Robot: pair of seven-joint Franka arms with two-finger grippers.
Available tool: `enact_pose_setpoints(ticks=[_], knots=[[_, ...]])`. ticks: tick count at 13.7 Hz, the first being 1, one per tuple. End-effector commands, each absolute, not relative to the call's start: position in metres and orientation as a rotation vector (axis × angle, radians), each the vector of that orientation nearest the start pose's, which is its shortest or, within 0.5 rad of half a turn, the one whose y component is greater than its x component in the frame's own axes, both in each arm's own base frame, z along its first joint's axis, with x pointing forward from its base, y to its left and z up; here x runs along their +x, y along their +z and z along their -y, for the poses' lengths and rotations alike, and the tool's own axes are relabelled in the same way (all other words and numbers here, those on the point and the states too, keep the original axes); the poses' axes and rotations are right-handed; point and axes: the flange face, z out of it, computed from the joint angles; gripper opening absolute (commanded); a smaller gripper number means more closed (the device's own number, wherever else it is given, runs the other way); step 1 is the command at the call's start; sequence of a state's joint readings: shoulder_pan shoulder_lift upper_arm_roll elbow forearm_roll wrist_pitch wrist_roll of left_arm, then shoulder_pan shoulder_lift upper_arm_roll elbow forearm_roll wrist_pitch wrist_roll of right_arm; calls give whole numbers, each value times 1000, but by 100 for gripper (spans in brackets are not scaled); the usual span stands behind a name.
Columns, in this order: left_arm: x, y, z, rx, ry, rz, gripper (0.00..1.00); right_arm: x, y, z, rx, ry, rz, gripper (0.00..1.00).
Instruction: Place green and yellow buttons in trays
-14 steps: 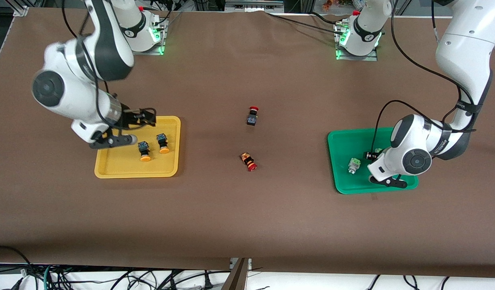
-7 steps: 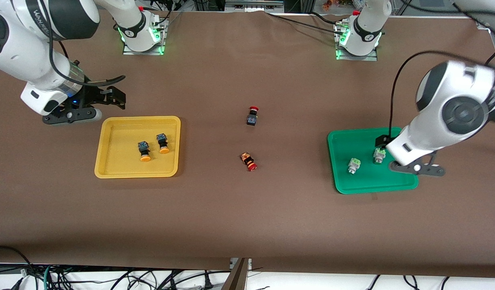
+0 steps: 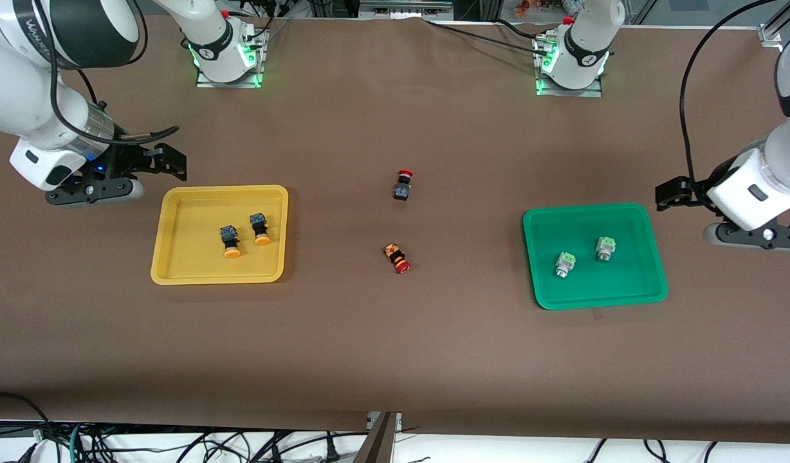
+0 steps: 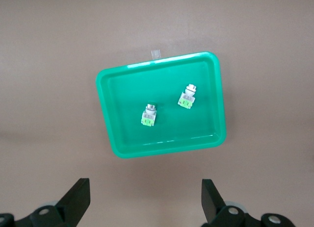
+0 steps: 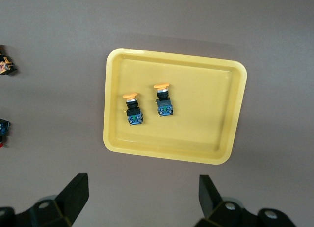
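Observation:
Two orange-yellow buttons (image 3: 229,241) (image 3: 260,229) lie side by side in the yellow tray (image 3: 176,273). Two pale green buttons (image 3: 564,263) (image 3: 605,248) lie in the green tray (image 3: 594,301). My right gripper (image 3: 168,161) is open and empty, up over bare table just off the yellow tray's edge. My left gripper (image 3: 670,193) is open and empty, up over bare table beside the green tray at the left arm's end. The left wrist view shows the green tray (image 4: 109,114) with both green buttons (image 4: 149,115). The right wrist view shows the yellow tray (image 5: 110,119) with both yellow buttons (image 5: 132,108).
Two red-capped switches lie on the table between the trays, one (image 3: 403,184) farther from the front camera and one (image 3: 397,256) nearer. Brown cloth covers the table. Both arm bases stand along the table's edge farthest from the front camera.
Both grippers have risen and pulled away from their trays toward the table's ends. The left gripper has left the second green button lying in the green tray.

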State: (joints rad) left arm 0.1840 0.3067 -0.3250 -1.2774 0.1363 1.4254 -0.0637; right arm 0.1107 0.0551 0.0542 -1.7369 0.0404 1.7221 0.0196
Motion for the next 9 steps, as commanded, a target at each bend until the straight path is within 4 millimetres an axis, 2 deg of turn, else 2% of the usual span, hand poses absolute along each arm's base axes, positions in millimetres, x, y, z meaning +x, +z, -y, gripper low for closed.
enact_pose_setpoints(ticks=[1, 2, 4, 9], knots=[[584, 580, 49, -3105, 166, -67, 100, 556, 540, -94, -3111, 152, 214, 99], [575, 576, 42, -3105, 95, -51, 100, 553, 538, -94, -3110, 199, 220, 99], [562, 571, 41, -3108, 52, -53, 100, 552, 537, -95, -3113, 216, 223, 99], [563, 570, 41, -3108, 59, -48, 100, 565, 559, -93, -3112, 146, 254, 99]])
